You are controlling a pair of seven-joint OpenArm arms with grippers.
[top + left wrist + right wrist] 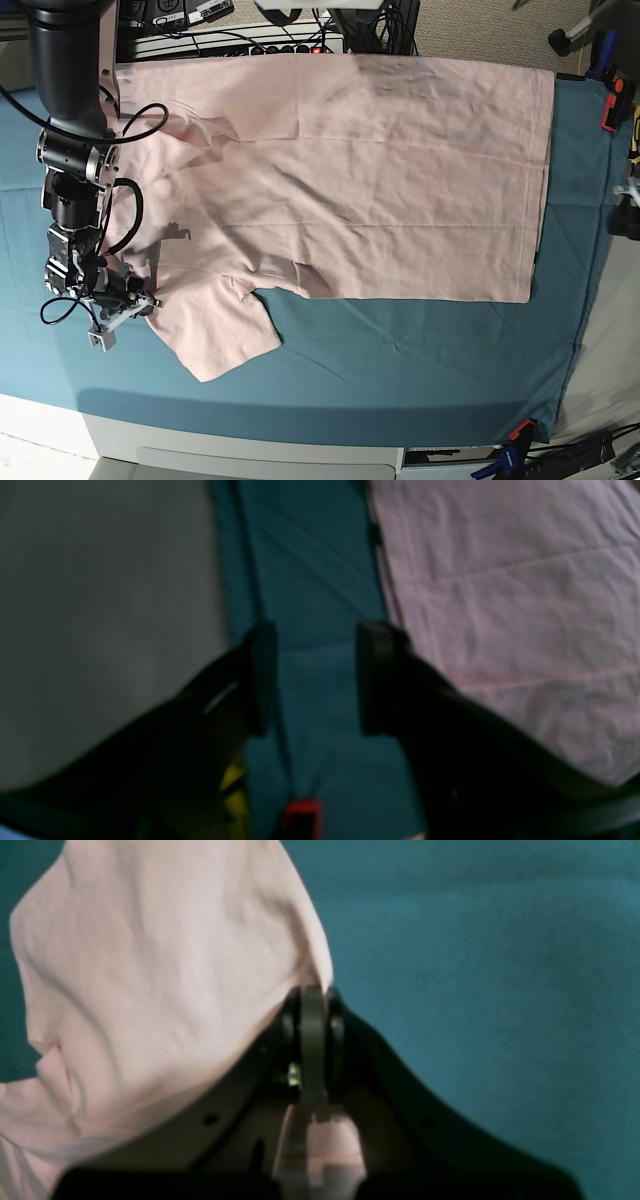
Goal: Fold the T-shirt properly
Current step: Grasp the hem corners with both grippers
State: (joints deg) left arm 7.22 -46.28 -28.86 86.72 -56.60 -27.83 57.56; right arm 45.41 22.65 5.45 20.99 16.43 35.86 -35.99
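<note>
The T-shirt (340,170) is seen in the base view spread plain side up across the teal table cloth (400,360), with one sleeve splayed toward the near edge beside the right gripper (128,300). In both the base view and the right wrist view is the right gripper (313,995) seen pressed shut on a bunched fold of the pink fabric (150,990). The left gripper (315,675), shown clearly only by the left wrist view, is held partly open and empty over bare cloth (310,580) just beside the shirt's edge (500,605).
</note>
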